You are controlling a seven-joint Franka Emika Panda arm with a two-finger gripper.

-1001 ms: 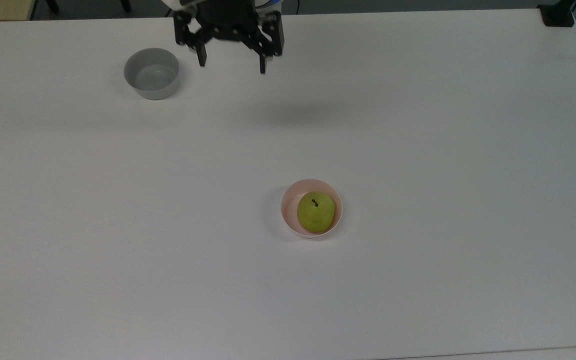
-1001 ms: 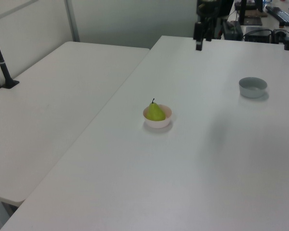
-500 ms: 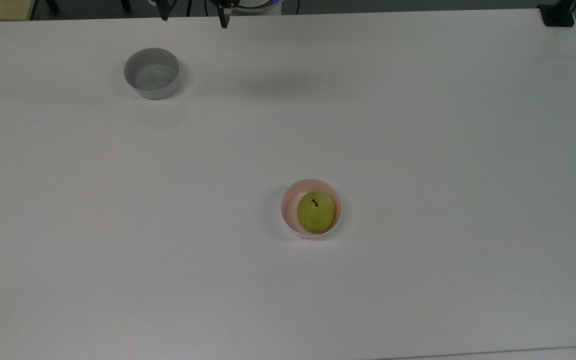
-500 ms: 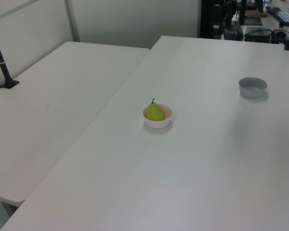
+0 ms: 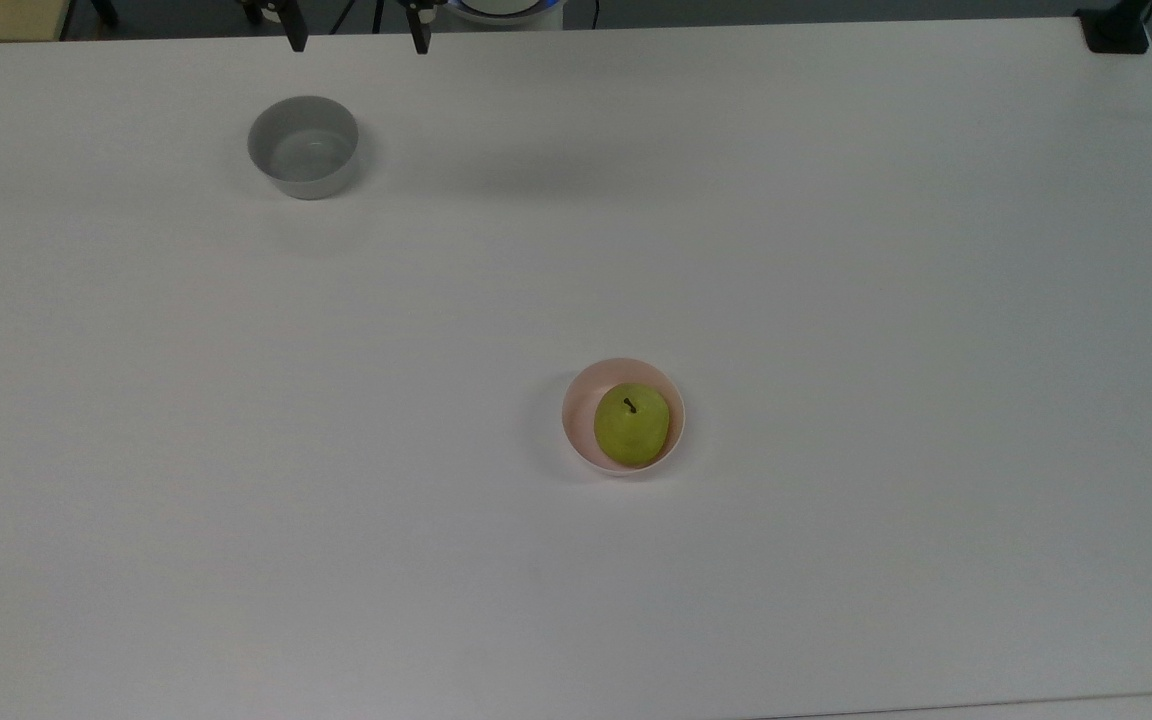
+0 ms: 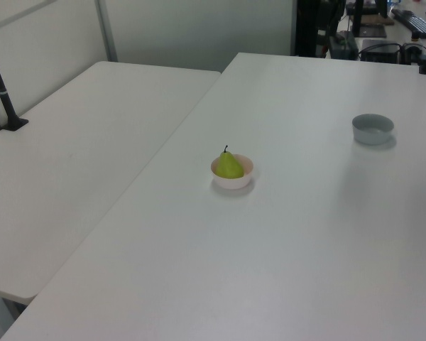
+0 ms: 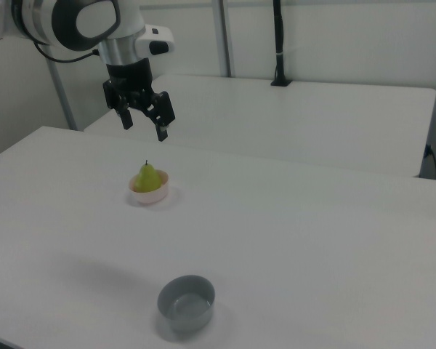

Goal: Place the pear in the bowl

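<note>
**Pear sitting in the pink bowl, hand hanging wide above the counter**

The pear (image 5: 632,425) is sitting inside the pink bowl (image 5: 577,425), stem pointing up, leaning toward the rim at about 3 o'clock in the top view. The bowl is resting on the white counter (image 5: 836,250), a little below and right of the top view's middle. The grey bowl (image 5: 303,146) is standing well apart from it, toward 10 o'clock in the top view, and looks to be holding nothing.

In the right view the hand (image 7: 142,124) is hanging in the air above the counter, up at about 12 o'clock from the pear, its two fingers (image 7: 162,132) spread wide and gripping nothing. In the top view the two fingertips (image 5: 297,42) are poking in at the upper edge, at 1 o'clock from the grey bowl.
</note>
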